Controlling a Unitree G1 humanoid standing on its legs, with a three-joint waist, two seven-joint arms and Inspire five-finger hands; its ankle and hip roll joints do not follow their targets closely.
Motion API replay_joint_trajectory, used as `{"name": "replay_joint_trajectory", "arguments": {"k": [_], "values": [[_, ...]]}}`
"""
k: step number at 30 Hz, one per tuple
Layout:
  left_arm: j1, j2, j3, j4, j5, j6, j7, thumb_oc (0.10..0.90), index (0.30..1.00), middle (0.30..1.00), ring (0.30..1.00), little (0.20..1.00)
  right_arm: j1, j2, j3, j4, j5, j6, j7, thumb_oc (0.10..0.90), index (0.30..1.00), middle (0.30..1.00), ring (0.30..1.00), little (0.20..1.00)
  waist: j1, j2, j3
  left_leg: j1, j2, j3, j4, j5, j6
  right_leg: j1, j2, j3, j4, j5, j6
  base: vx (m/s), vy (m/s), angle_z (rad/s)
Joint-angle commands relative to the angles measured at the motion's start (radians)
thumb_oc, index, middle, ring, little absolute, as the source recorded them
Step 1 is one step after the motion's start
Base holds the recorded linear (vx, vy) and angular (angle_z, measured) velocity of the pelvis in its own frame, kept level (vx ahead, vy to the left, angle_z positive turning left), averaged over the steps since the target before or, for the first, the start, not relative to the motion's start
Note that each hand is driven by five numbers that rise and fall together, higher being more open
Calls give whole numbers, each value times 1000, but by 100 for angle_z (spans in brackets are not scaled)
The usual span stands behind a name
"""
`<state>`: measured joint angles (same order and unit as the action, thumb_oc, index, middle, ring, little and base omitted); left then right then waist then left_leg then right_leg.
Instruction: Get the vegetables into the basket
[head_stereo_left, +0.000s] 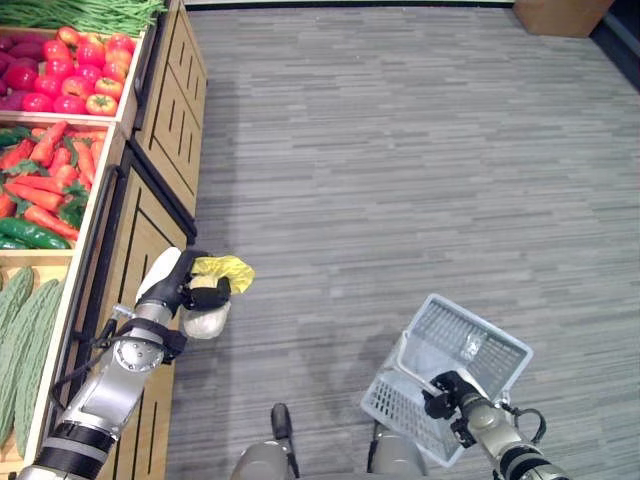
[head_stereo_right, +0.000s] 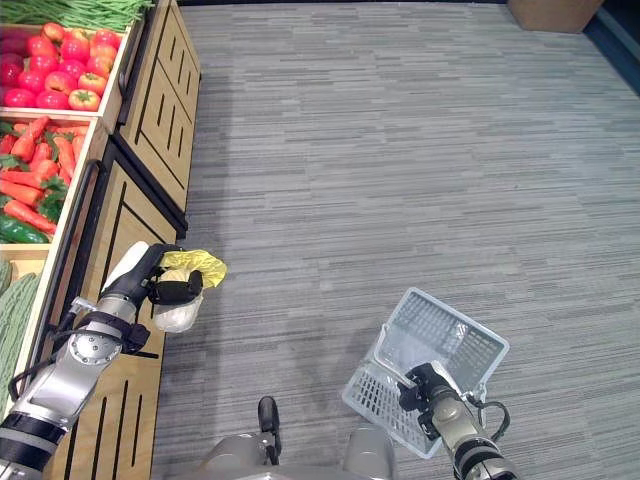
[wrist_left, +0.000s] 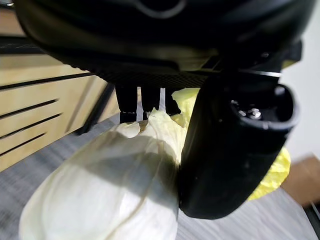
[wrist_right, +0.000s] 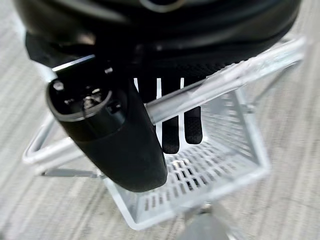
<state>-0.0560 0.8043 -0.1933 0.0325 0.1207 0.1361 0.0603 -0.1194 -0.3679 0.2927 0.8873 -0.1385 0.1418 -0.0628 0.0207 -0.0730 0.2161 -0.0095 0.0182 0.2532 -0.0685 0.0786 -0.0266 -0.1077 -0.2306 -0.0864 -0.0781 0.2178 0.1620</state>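
Cabbage (wrist_left: 100, 195) base cut off, perhaps; far fingers (wrist_left: 127, 102) hidden behind it.

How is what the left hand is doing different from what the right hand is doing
The left hand grips a pale cabbage beside the wooden stand, while the right hand hooks the white basket by its handle. The left is raised higher; the right hangs low over the floor. Both are closed around something.

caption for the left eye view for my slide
Left hand holds a cabbage beside the produce stand; right hand carries the white basket.
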Motion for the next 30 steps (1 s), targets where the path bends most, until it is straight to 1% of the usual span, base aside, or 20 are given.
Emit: {"name": "replay_joint_trajectory", "arguments": {"k": [1,3,4,8,10,13,14,18,21,22,23,24,25,29,30], "values": [[-124,69,-31,-103,133,-46,-42,400,300,300,300,300,-114,-55,34,-91,43,-29,4,400,300,300,300,300,11,22,-39,-31,40,-48,137,-125,-25,-2,-21,30,120,-108,72,12,-2,-8],[-183,88,-89,-120,187,-44,-69,400,300,300,300,300,-140,-63,41,-127,53,-21,9,400,300,300,300,300,11,25,-47,-19,45,-51,128,-122,-29,7,-19,28,117,-116,70,23,-28,-6],[-249,86,-155,-132,229,-48,-89,400,300,300,300,300,-170,-74,56,-161,51,-16,13,400,300,300,300,300,7,31,-56,-10,49,-57,118,-119,-33,16,-18,22,115,-126,67,21,-45,3],[-336,55,-258,-135,288,-61,-123,400,300,300,300,300,-214,-84,79,-231,56,-15,11,400,300,300,300,300,3,42,-72,3,59,-72,102,-113,-40,30,-6,15,108,-147,57,24,-52,7],[-379,35,-310,-135,315,-70,-140,400,300,300,300,300,-237,-85,95,-260,50,-17,13,400,300,300,300,300,3,52,-79,6,65,-78,98,-108,-45,38,0,10,104,-155,52,30,-65,8],[-420,-10,-365,-131,335,-81,-154,400,300,300,300,300,-273,-77,109,-273,51,-22,2,400,300,300,300,300,4,69,-85,9,73,-84,95,-103,-52,46,11,4,95,-162,43,23,-76,10],[-441,-46,-397,-124,322,-87,-156,400,300,300,300,300,-313,-65,119,-259,55,-25,-12,400,300,300,300,300,9,85,-87,4,79,-90,98,-100,-60,51,17,-4,85,-162,39,10,-84,6],[-463,-89,-423,-108,303,-89,-155,400,300,300,300,300,-376,-50,136,-224,53,-25,-29,400,300,300,300,300,16,104,-89,0,86,-96,101,-90,-70,65,23,-22,67,-158,34,6,-55,13],[-467,-159,-469,-60,269,-81,-152,400,300,300,300,300,-496,-4,176,-149,77,-16,-56,400,300,300,300,300,28,134,-101,1,93,-96,83,-71,-83,84,32,-41,35,-150,28,10,-67,14],[-469,-179,-481,-44,269,-79,-152,400,300,300,300,300,-512,7,181,-144,82,-14,-61,400,300,300,300,300,28,138,-101,4,93,-95,75,-66,-84,87,34,-44,32,-149,27,6,-25,18],[-471,-226,-511,6,275,-71,-154,400,300,300,300,300,-550,31,204,-146,82,-10,-69,400,300,300,300,300,25,143,-106,7,95,-93,69,-63,-86,90,35,-44,27,-149,25,2,-25,11],[-480,-274,-539,60,286,-68,-158,400,300,300,300,300,-576,47,220,-161,88,-8,-77,400,300,300,300,300,19,146,-106,12,95,-90,68,-66,-86,92,37,-40,20,-145,23,0,0,0],[-482,-297,-555,95,294,-63,-155,400,300,300,300,300,-593,56,235,-180,81,-9,-79,400,300,300,300,300,15,143,-107,16,98,-85,64,-66,-86,92,40,-38,19,-143,23,-3,-13,-4],[-484,-339,-579,165,303,-63,-153,400,300,300,300,300,-629,65,248,-206,81,-14,-83,400,300,300,300,300,9,137,-108,22,101,-74,58,-67,-86,87,42,-29,19,-140,24,3,-4,-5],[-488,-362,-588,201,307,-53,-153,400,300,300,300,300,-641,74,254,-223,89,-20,-88,400,300,300,300,300,1,131,-108,24,102,-70,57,-68,-86,85,44,-24,19,-138,24,-1,0,-7]]}}
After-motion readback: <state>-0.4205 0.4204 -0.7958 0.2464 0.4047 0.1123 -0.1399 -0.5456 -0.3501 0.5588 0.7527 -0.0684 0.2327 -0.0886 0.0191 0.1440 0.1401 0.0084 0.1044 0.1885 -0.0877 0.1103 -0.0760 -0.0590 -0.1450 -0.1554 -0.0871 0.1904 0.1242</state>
